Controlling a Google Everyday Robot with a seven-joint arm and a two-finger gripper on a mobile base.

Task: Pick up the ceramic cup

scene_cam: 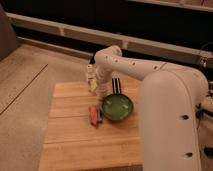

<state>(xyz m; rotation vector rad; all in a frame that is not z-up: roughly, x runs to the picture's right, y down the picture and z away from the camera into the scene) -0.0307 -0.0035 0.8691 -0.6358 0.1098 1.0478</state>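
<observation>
Reaching in from the right foreground, the bulky white robot arm (150,75) bends across the far half of the pale wooden slatted worktop (70,140) and ends in the end effector (92,81). The end effector points downward near the far edge of the boards, at about 10 o'clock from the round green bowl (118,107).

Right at its lower tip is a small off-white rounded shape, which looks like the small off-white ceramic cup (94,88). It shows against the wood and is partly covered by the arm's wrist. I cannot tell whether the end effector is released or clenched, nor whether it is actually touching the cup or only standing over it. I also cannot tell whether the cup rests on the worktop or is raised off it.

The green bowl stands upright near the middle of the worktop, close to the arm's big white body. Just beside it at 9 o'clock lies a slim orange-red packet (93,115), running front to back. At the bowl's 12 o'clock, a small dark object with pale stripes (116,85) shows under the forearm. Grey speckled floor (25,85) surrounds the worktop on the left.
</observation>
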